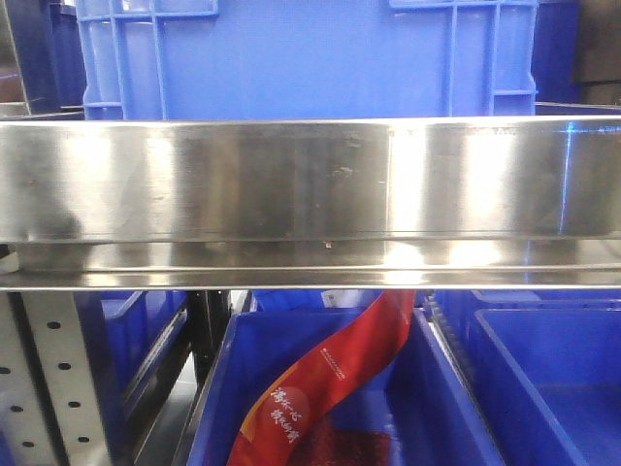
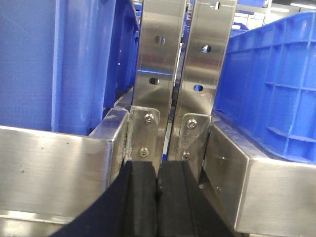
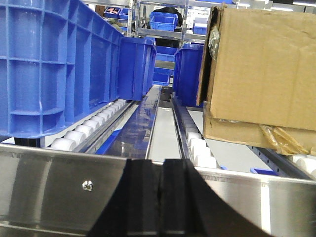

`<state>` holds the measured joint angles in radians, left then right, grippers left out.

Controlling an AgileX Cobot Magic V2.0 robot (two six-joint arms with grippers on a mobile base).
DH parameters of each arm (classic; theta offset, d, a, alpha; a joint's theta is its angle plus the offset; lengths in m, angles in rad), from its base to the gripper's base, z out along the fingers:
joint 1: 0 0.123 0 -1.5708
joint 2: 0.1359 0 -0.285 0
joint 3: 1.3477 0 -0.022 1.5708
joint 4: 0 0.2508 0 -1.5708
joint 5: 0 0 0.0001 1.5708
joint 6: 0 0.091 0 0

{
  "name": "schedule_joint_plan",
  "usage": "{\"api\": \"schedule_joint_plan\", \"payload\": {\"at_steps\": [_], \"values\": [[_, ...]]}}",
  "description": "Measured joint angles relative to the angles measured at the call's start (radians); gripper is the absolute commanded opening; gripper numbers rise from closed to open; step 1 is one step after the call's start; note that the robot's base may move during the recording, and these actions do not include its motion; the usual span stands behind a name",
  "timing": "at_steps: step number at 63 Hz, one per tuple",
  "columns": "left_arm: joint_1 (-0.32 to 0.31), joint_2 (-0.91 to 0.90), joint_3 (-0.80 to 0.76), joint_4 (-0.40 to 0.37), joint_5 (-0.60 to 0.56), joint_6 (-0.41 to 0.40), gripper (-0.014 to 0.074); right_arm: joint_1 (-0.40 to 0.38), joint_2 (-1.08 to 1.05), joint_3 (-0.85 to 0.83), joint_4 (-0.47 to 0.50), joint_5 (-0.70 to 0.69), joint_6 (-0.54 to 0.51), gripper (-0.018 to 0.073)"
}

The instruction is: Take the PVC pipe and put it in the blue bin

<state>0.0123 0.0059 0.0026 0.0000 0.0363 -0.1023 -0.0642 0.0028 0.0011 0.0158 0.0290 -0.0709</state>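
Note:
The PVC pipe is out of view in all three views. Blue bins show everywhere: one [image 1: 310,58] on the upper shelf in the front view, one [image 1: 320,388] below it holding a red ribbon [image 1: 330,383]. My left gripper [image 2: 158,170] is shut with nothing between its black fingers, facing two steel uprights [image 2: 177,74] between a blue bin [image 2: 74,64] and another [image 2: 271,89]. My right gripper [image 3: 161,170] is shut and empty, just in front of a steel rail [image 3: 59,187].
A wide steel shelf beam [image 1: 310,184] crosses the front view. In the right wrist view, roller tracks [image 3: 94,126] run back beside a large blue bin [image 3: 54,64], and a cardboard box [image 3: 261,74] sits at the right. More blue bins [image 1: 553,379] lie below.

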Motion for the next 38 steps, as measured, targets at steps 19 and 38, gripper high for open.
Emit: {"api": "schedule_joint_plan", "payload": {"at_steps": [19,38], "values": [[0.0,0.0,0.0,0.0,0.0,0.0,-0.0111,0.0,0.0,0.0,0.0,0.0,0.0,-0.0162],[0.0,0.0,0.0,0.0,0.0,0.002,-0.0111,0.0,0.0,0.0,0.0,0.0,0.0,-0.0162]]}}
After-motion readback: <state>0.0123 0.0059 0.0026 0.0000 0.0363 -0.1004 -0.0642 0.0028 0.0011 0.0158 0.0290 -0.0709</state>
